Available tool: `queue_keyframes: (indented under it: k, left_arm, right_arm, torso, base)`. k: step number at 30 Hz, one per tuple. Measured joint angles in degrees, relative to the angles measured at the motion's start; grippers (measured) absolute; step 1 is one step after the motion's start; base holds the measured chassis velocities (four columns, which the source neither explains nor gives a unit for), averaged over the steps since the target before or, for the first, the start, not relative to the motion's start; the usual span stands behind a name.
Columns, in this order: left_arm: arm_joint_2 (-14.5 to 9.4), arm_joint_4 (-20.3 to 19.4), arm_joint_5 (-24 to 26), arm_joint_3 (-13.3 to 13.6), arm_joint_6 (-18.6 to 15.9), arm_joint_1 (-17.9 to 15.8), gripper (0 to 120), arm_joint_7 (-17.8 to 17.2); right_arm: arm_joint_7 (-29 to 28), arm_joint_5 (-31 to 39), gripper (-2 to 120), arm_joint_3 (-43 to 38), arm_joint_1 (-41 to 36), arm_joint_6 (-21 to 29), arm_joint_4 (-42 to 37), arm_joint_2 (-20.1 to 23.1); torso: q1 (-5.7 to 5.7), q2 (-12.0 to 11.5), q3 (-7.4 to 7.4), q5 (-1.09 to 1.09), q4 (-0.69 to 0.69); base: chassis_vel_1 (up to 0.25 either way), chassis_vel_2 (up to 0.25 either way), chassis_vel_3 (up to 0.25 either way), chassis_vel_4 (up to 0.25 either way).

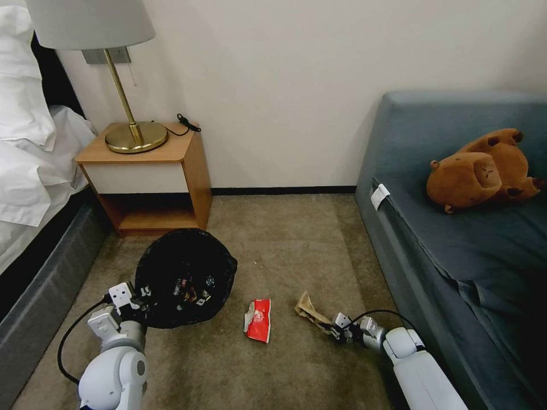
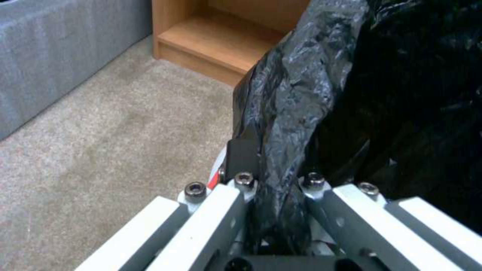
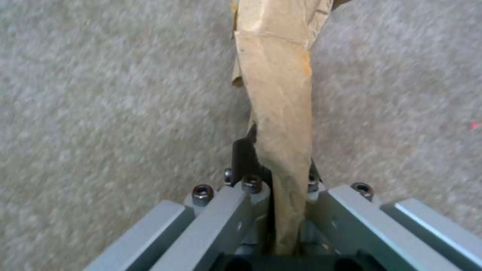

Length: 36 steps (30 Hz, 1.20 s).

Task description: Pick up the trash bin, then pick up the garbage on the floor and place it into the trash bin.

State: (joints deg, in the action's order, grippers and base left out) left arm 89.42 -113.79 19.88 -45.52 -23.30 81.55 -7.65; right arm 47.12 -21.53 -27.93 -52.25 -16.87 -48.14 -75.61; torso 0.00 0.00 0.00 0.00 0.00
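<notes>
Wooden nightstand (image 1: 149, 171) against the wall, brass lamp (image 1: 128, 85) standing on it, black cable (image 1: 185, 124) trailing off its back corner, white-sheeted bed (image 1: 28, 148) just beside it, blue-grey sofa (image 1: 456, 239) well apart across the carpet (image 1: 296, 239), brown plush toy (image 1: 484, 171) lying on that sofa

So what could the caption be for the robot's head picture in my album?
Left gripper holds the trash bin by its rim; right gripper pinches the brown paper bag; red-white wrapper waits.

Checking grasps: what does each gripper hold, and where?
Left gripper: bin by its bag-covered rim. Right gripper: paper bag by one end.
</notes>
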Motion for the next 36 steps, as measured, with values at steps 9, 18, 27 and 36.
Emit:
queue_keyframes:
  k: [9,18,27,36]
  left_arm:
    - [-0.3,0.0,0.4,-0.3,0.1,0.2,1,0.0]
    - [-0.1,0.0,0.4,-0.2,0.3,0.3,1,0.0]
    - [0.0,0.2,0.4,-0.2,0.7,0.5,1,0.3]
    - [0.1,0.4,0.4,0.0,0.8,0.5,1,0.4]
  right_arm:
    - [-4.5,4.3,0,0.7,0.5,0.1,-1.8,0.0]
    - [-13.1,19.2,0,6.0,0.8,2.1,-13.6,0.5]
    - [-25.0,28.0,0,16.1,0.1,4.5,-31.7,0.4]
    - [-31.8,29.8,0,25.4,1.8,5.7,-38.3,-0.9]
  torso:
    - [0.00,0.0,0.00,0.00,-0.01]
    - [0.00,0.0,0.00,0.00,0.00]
    - [0.00,0.0,0.00,-0.02,0.00]
    - [0.00,0.0,0.00,-0.01,0.00]
  base:
    - [0.000,0.000,0.000,0.000]
    - [0.000,0.000,0.000,0.000]
    - [0.000,0.000,0.000,0.000]
    - [0.000,0.000,0.000,0.000]
